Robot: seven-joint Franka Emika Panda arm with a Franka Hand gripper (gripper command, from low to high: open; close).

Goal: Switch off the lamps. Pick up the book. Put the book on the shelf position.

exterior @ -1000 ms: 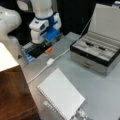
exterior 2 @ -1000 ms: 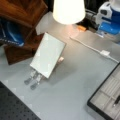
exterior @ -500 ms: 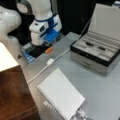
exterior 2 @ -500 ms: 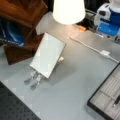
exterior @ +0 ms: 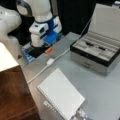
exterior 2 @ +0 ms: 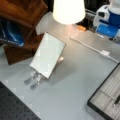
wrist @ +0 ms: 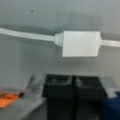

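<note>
The book (exterior: pixel 61 93) is a white spiral-bound notebook. It leans tilted on a small metal stand in both front views (exterior 2: pixel 48 55). My gripper (exterior: pixel 37 51) hangs low over the grey table behind a white inline switch (exterior: pixel 50 61) on a white cord, far from the book. In the wrist view the two dark fingers (wrist: pixel 60 87) stand pressed together with nothing between them, and the switch (wrist: pixel 80 43) lies just ahead of them. The lamp shade (exterior 2: pixel 68 10) glows brightly. The shelf position is the reddish-brown wood board (exterior: pixel 15 95), also in a front view (exterior 2: pixel 22 10).
A grey open case (exterior: pixel 100 53) fills a front view's right. A small orange piece (exterior: pixel 48 50) lies beside the gripper. The cord (exterior 2: pixel 85 45) runs across the table. A blue item (exterior 2: pixel 10 35) sits under the wooden shelf. A dark perforated board (exterior 2: pixel 12 110) borders the table.
</note>
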